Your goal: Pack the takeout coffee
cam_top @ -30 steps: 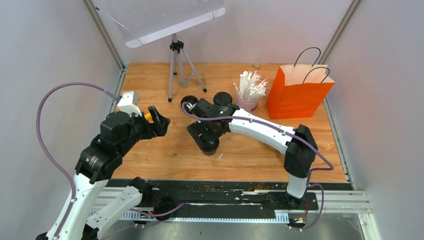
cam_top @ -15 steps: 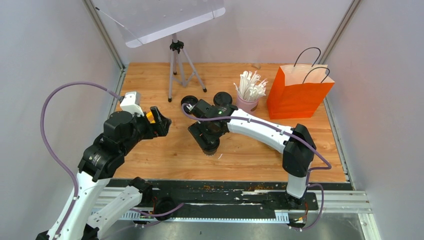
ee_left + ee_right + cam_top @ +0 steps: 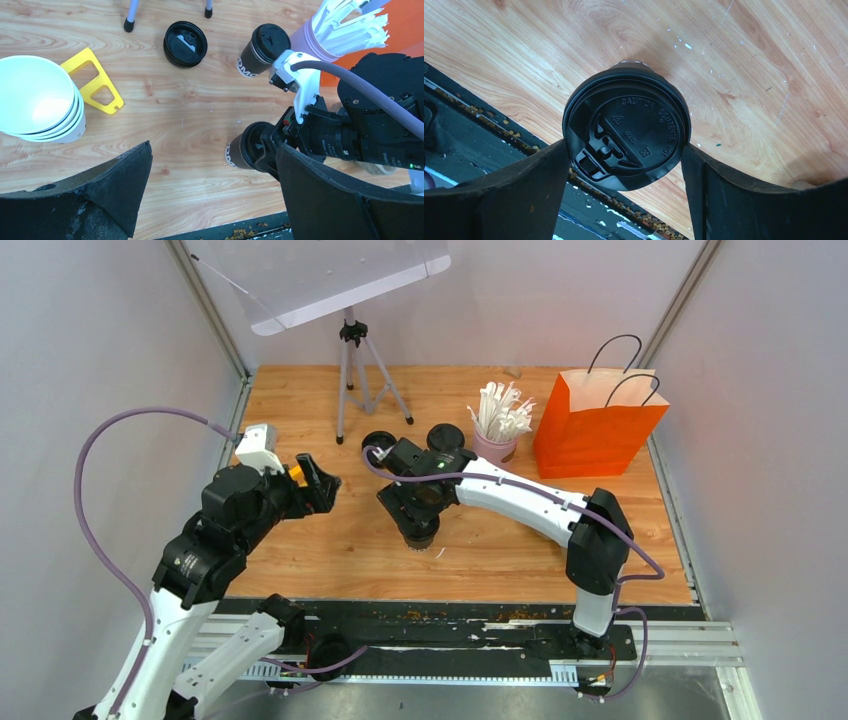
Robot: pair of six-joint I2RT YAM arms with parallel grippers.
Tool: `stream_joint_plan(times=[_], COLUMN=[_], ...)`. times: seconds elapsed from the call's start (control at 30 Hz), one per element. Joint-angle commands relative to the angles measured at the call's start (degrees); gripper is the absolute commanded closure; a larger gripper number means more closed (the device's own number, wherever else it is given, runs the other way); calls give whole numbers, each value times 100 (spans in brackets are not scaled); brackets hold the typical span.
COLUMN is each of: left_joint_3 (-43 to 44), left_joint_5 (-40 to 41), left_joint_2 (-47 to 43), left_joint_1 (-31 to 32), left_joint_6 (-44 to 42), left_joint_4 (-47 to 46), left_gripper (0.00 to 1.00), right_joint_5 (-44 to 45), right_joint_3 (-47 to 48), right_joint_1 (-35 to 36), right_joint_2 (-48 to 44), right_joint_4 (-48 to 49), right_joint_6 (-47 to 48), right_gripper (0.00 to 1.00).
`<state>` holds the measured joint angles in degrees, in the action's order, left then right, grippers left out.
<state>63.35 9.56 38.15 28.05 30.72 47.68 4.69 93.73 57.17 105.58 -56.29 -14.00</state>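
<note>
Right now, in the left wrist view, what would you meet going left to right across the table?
Stack of white paper cups → yellow plastic bracket → loose black lid → lidded dark cup → pink cup of straws.

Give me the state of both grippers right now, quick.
Left gripper: open, holding nothing.
Right gripper: fingers either side of the lidded dark cup; whether they grip it cannot be told.

Dark near cup stands between jaws — far cup upright, apart.
</note>
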Motion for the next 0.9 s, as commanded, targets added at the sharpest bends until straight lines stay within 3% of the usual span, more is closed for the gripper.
stream_joint_plan(times=[0.0,0.87], left_joint_3=[-10,-273], left_joint_5=[67,-28], left_joint_2=[-33,-314], left_joint_1=[12,16], left_joint_6=[-6,234], left_joint_4=[-196,91], left_gripper=[0,0], right_joint_5=[92,462], right_joint_3=[9,2199], right_joint_1=[-154,-1058], right_joint_2=[1,1578], right_joint_4=[214,400], right_joint_6=[159,724], right_gripper=[23,21])
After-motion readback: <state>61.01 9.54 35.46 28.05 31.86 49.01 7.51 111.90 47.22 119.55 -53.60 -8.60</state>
